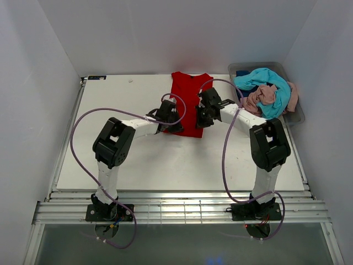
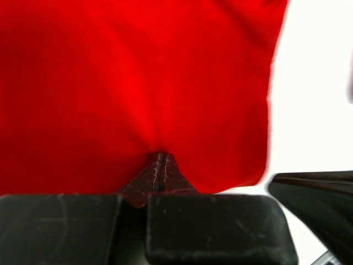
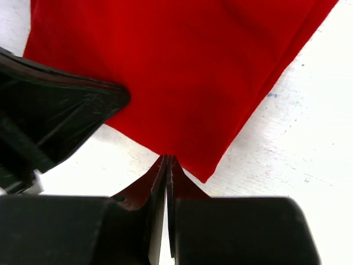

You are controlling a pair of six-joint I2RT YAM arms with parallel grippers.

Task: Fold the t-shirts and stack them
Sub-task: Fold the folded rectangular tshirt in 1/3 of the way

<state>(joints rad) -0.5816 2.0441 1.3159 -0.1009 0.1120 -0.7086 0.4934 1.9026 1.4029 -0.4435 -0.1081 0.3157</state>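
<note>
The red t-shirt [image 1: 187,96] lies as a long narrow strip on the white table [image 1: 138,160], running from the back edge toward me. My left gripper [image 1: 173,123] is shut on its near hem; in the left wrist view the closed tips [image 2: 161,160] pinch puckered red cloth [image 2: 138,83]. My right gripper [image 1: 202,121] is shut on the near right corner; its closed tips [image 3: 167,161] meet the edge of the red cloth [image 3: 187,72]. The two grippers sit side by side, close together. Turquoise [image 1: 266,80] and dusty pink [image 1: 258,100] tees lie bundled in the bin.
The clear grey plastic bin [image 1: 295,115] stands at the back right, just beyond the right arm's elbow. White walls close in the table on three sides. The right gripper's body shows in the left wrist view [image 2: 320,204]; the left gripper's body shows in the right wrist view [image 3: 49,127].
</note>
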